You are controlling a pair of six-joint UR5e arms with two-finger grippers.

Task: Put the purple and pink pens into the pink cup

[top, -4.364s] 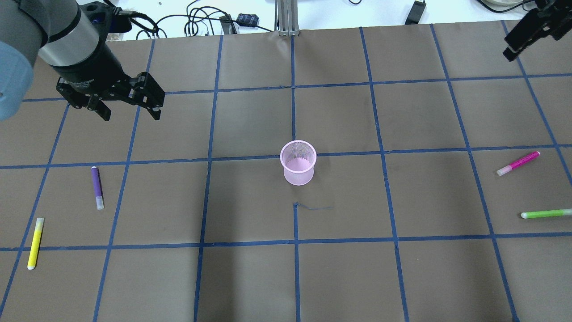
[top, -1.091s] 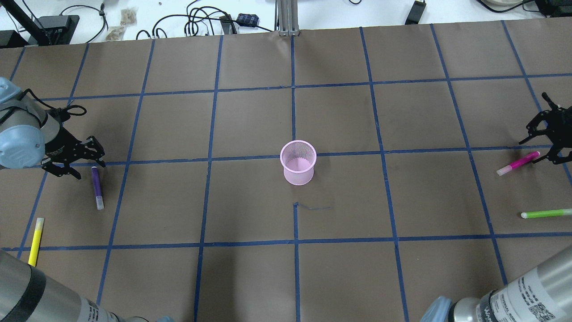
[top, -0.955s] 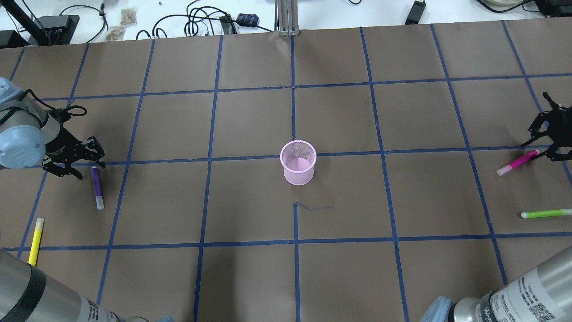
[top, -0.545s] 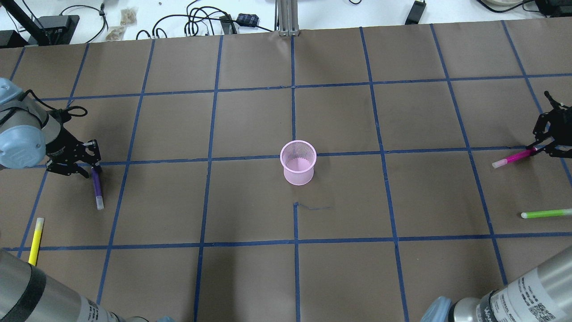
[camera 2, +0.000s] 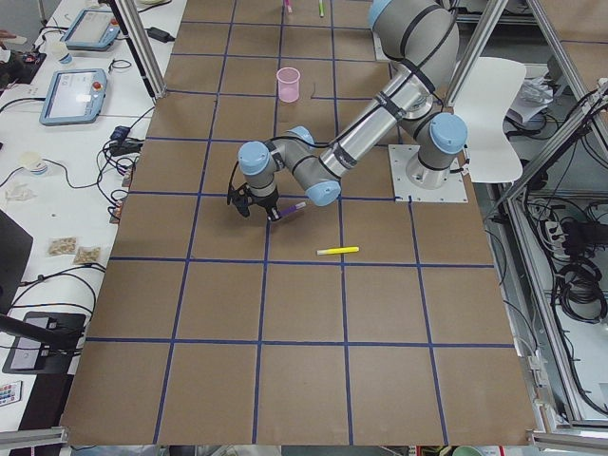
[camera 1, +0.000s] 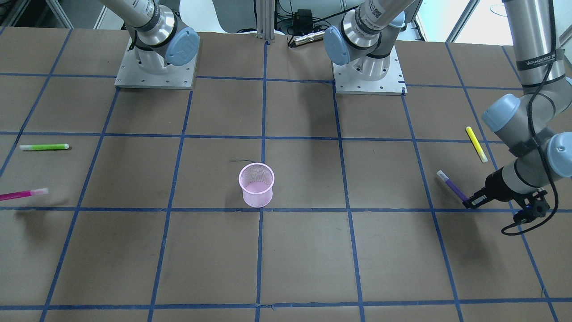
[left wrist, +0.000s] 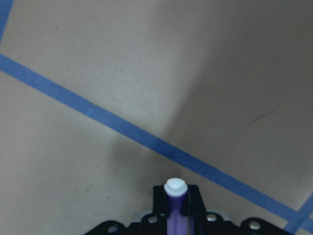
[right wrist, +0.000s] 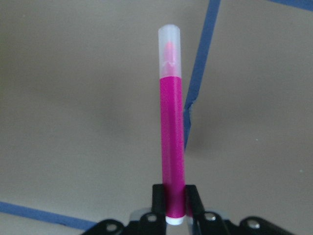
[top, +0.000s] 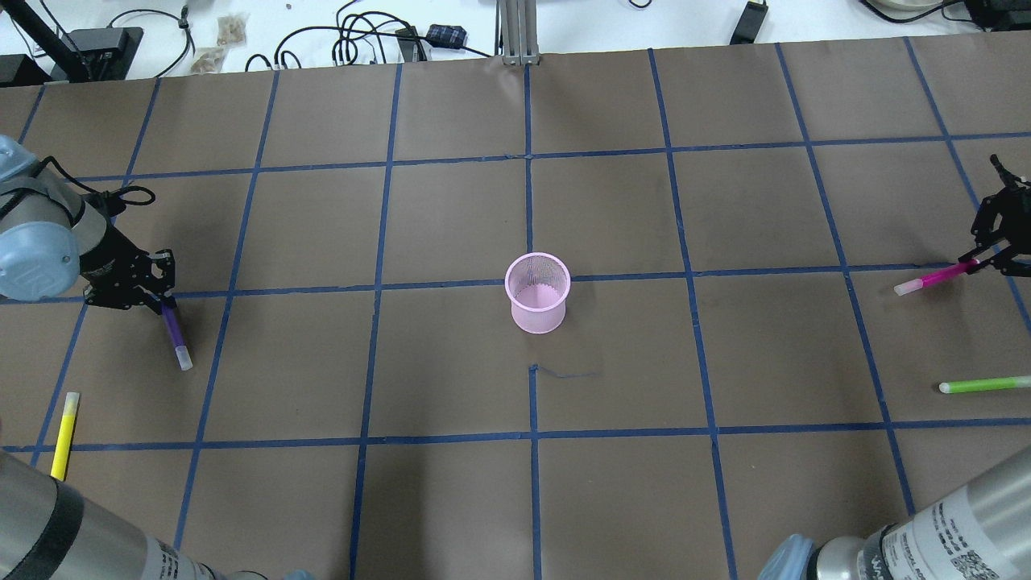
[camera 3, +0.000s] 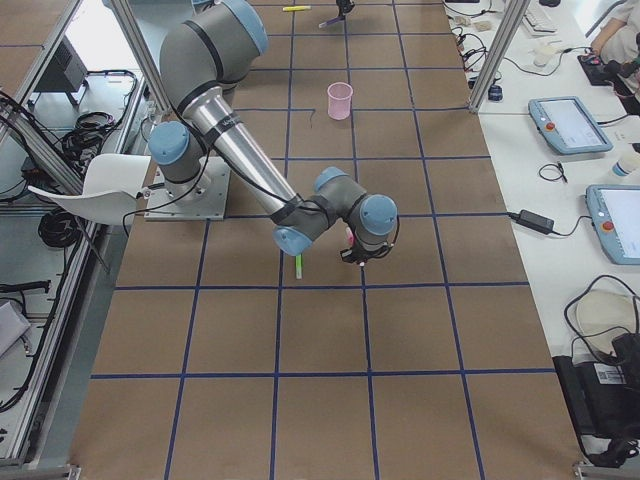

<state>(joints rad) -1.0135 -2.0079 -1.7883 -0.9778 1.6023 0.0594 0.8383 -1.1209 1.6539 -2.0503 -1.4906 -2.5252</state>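
Note:
The pink mesh cup (top: pixel 538 294) stands upright mid-table; it also shows in the front view (camera 1: pixel 256 184). My left gripper (top: pixel 161 295) is shut on one end of the purple pen (top: pixel 174 336), which slants down with its capped end free just above the table. The left wrist view shows the purple pen (left wrist: pixel 175 210) clamped between the fingers. My right gripper (top: pixel 979 263) is shut on the end of the pink pen (top: pixel 933 279), held a little off the table at the far right. The right wrist view shows the pink pen (right wrist: pixel 172 142) sticking out from the shut jaws.
A yellow pen (top: pixel 64 435) lies near the left gripper at the table's left. A green pen (top: pixel 984 385) lies near the right edge, on my side of the pink pen. The arm bases (camera 1: pixel 368 67) stand at my side of the table.
Both grippers came down from high over the table to the pens and shut on their ends. Both pens have shifted and tilted, their held ends now lifted.

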